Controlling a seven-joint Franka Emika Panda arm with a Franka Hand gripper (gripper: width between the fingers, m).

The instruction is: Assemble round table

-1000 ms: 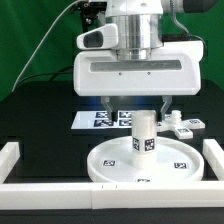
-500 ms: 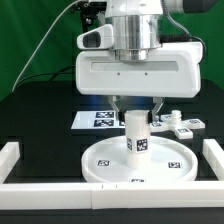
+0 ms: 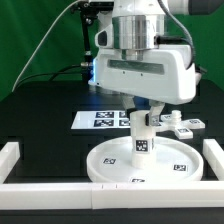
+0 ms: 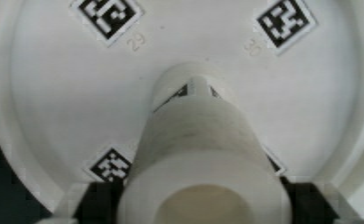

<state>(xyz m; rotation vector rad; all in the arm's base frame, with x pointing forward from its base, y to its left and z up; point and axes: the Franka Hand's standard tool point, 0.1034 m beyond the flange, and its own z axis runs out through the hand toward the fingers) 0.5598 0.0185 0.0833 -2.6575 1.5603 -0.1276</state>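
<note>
The round white disc (image 3: pixel 145 160) lies flat on the black table near the front, with square tags on its top. The short tagged cylindrical leg (image 3: pixel 143 136) stands upright on the disc's centre. My gripper (image 3: pixel 143 118) is shut on the leg's upper part from above. In the wrist view the leg (image 4: pixel 205 140) runs down from between my fingers to the disc (image 4: pixel 54 90); dark pads (image 4: pixel 101 200) press its sides. The hub under the leg is hidden.
The marker board (image 3: pixel 103 119) lies behind the disc. Small white parts (image 3: pixel 180 125) sit at the exterior view's right, behind the disc. White border rails (image 3: pixel 12 155) run along the front (image 3: pixel 40 191) and right (image 3: pixel 213 152) edges.
The gripper head has turned about the vertical axis while staying over the disc's centre. The leg's tag has turned with it. The disc has shifted slightly.
</note>
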